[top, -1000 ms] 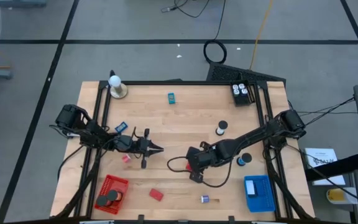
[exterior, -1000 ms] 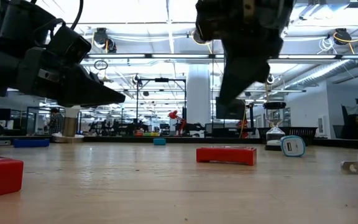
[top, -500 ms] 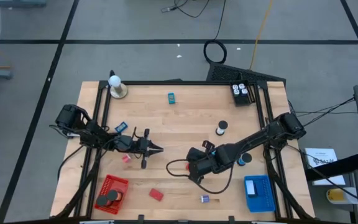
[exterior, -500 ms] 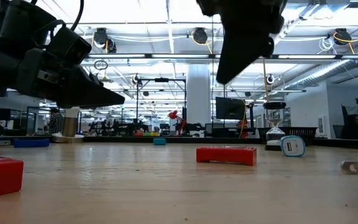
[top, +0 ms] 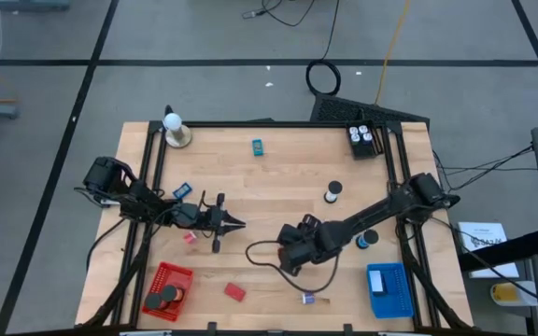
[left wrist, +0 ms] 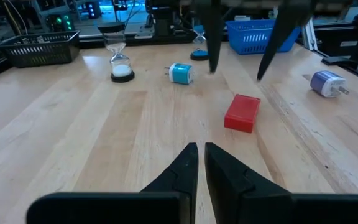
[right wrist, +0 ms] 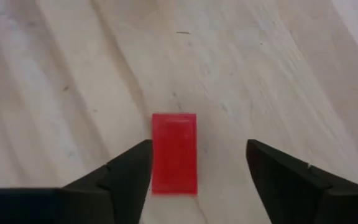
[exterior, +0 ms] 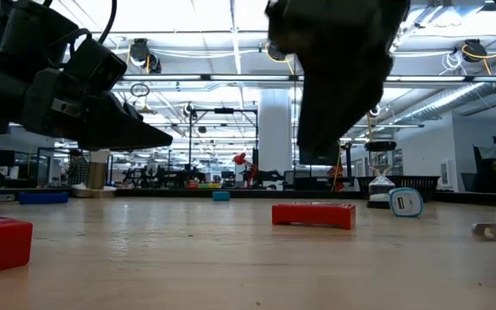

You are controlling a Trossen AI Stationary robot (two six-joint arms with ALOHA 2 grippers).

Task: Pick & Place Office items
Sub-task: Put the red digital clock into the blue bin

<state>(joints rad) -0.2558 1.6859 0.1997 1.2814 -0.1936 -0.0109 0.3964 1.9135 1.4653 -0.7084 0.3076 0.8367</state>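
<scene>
A flat red block (right wrist: 174, 152) lies on the wood (top: 234, 291), near the table's middle. My right gripper (right wrist: 197, 146) hangs open above it, slanting down, one finger on either side and touching nothing. It also shows in the high view (top: 280, 265) and in the left wrist view (left wrist: 247, 50). My left gripper (left wrist: 201, 155) is shut, nearly level over the table's left middle (top: 236, 224), and points at the same red block (left wrist: 242, 112). Other office items are scattered about: a blue and white plug (left wrist: 180, 73), a purple plug (top: 307, 299) and a blue hourglass (top: 369, 240).
A red basket (top: 168, 289) stands at the near left and a blue basket (top: 388, 289) at the near right. At the far left corner is a white ball on a tan base (top: 174, 131), and a black box (top: 362, 138) is at the far right. An hourglass (left wrist: 122, 62) stands mid-table.
My right gripper has tipped to point more steeply down over the red block and has opened its fingers. The block has stayed where it was.
</scene>
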